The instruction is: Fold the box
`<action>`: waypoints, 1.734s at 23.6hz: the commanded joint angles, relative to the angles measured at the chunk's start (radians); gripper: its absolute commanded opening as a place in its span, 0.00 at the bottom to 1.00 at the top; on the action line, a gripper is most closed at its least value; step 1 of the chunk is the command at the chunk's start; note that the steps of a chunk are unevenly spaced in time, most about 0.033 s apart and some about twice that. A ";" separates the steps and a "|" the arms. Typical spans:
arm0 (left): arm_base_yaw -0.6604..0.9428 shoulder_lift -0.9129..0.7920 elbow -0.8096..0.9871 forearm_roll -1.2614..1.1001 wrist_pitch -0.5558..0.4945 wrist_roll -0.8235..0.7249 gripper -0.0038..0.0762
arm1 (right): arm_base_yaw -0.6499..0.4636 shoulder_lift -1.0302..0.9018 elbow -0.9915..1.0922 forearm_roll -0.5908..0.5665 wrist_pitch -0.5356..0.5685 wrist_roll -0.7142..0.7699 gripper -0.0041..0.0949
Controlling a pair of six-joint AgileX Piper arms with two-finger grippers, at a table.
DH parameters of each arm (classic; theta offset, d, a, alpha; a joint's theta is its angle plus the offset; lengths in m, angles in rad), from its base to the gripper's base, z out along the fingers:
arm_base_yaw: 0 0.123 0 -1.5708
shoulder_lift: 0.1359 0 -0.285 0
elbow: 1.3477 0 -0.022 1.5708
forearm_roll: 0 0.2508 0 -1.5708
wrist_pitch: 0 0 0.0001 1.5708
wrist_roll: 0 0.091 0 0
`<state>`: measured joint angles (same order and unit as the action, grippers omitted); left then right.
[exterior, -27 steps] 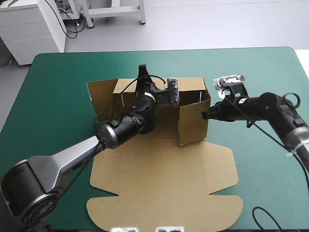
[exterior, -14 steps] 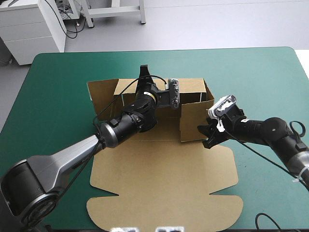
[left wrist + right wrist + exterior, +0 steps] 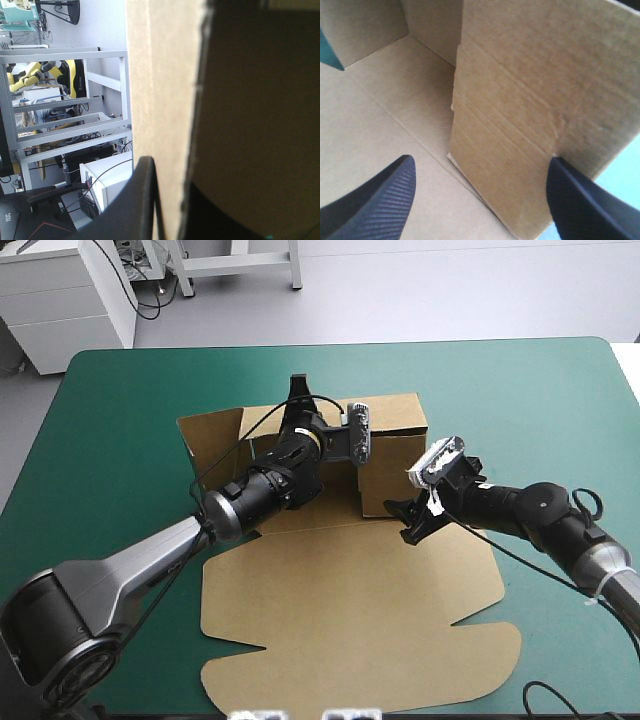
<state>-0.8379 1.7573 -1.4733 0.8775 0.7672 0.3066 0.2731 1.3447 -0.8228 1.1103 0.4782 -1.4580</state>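
Box (image 3: 350, 610), brown, part-raised. Left gripper (image 3: 167, 200) pinching back wall (image 3: 388, 416), twelve o'clock. Right gripper (image 3: 480, 185) spread, against side wall (image 3: 520, 100), three o'clock.

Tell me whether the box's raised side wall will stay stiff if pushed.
Likely stiff as a panel, but the side wall shows creases and would probably hinge there. The box is one thin sheet, so it may slide.
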 commanded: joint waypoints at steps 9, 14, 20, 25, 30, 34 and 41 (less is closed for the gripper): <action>-0.014 -0.009 0.013 -0.334 0.057 0.081 0.04 | 0.004 0.005 -0.033 0.067 -0.169 -0.031 0.45; -0.014 -0.009 0.013 -0.334 0.057 0.081 0.04 | 0.004 0.005 -0.033 0.067 -0.158 -0.034 0.05; -0.014 -0.009 0.013 -0.317 0.057 0.081 0.04 | 0.004 0.005 -0.033 0.067 -0.148 -0.041 0.02; -0.014 -0.009 0.013 -0.313 0.057 0.114 0.04 | 0.004 -0.010 -0.033 0.067 -0.082 0.033 0.02; -0.014 -0.009 0.013 -0.307 0.054 0.182 0.04 | 0.004 -0.142 -0.033 -0.025 -0.006 0.089 0.02; -0.014 -0.009 0.013 -0.307 0.049 0.234 0.04 | 0.002 -0.300 -0.033 -0.101 -0.034 0.202 0.02; -0.014 -0.011 0.013 -0.307 0.025 0.259 0.04 | 0.002 -0.498 -0.081 -0.180 -0.294 0.456 0.02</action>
<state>-0.8336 1.7421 -1.4802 0.7693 0.7748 0.5501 0.2808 0.8965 -0.8331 0.9523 0.2762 -1.0896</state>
